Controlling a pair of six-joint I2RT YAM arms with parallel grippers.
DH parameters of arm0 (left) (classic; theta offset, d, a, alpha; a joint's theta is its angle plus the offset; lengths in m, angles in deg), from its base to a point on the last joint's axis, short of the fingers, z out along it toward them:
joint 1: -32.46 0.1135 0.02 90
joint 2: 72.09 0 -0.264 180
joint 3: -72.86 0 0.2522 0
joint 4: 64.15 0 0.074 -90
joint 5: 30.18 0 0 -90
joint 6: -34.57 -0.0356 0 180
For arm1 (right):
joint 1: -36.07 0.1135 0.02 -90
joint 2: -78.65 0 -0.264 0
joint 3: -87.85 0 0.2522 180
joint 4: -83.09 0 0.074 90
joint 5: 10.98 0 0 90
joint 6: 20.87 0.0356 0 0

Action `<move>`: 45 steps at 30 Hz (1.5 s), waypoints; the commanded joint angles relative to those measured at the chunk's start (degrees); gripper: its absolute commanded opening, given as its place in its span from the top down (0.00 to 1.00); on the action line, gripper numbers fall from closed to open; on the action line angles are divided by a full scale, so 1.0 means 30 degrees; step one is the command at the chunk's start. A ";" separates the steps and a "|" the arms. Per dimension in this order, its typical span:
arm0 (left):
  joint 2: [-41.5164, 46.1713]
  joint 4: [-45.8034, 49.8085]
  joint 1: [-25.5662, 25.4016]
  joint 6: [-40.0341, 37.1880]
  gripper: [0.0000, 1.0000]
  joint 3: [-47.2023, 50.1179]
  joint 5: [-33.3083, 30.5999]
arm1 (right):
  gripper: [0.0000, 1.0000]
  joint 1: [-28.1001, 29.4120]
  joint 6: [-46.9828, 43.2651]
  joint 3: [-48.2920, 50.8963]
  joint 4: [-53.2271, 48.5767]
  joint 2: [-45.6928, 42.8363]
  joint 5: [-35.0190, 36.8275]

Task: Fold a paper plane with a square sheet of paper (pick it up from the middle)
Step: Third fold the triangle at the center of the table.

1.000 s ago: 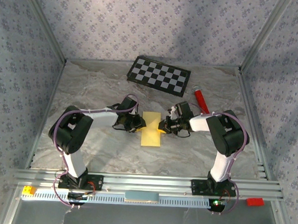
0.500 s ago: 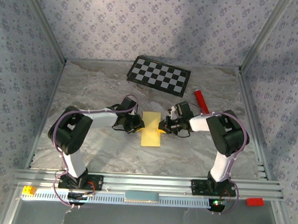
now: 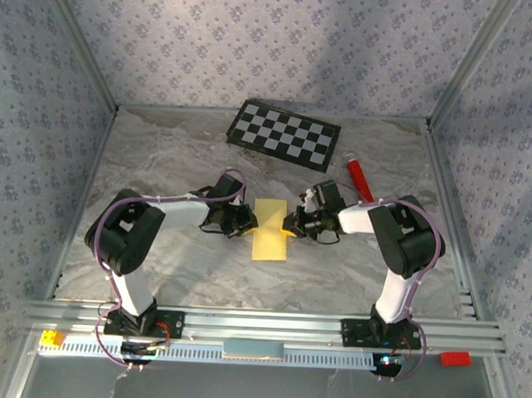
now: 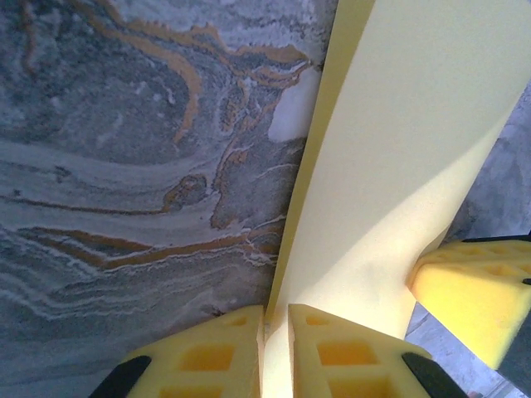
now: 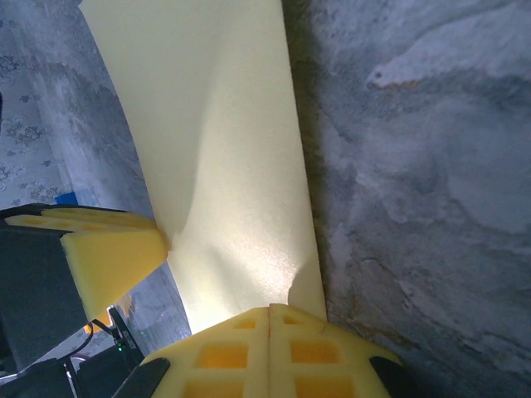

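- The square sheet of paper (image 3: 270,233) sits at the middle of the table (image 3: 161,158), between the two grippers.
- The left gripper (image 3: 250,222) is slightly open at its left edge, and the right gripper (image 3: 289,225) pinches its right edge, directly opposite.
- The checkerboard panel (image 3: 284,134) lies behind the sheet, well apart.
- The tube (image 3: 357,175) lies just right of the panel, behind the right gripper.

R end effector (image 5: 270,313) clamped on paper (image 5: 224,149) edge, L end effector (image 5: 124,247) opposite
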 commanded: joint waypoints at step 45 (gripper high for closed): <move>-0.0108 -0.0250 -0.0030 0.0542 0.88 0.0486 0.0159 | 0.94 -0.0064 0.0264 0.0551 -0.1432 0.0958 0.1517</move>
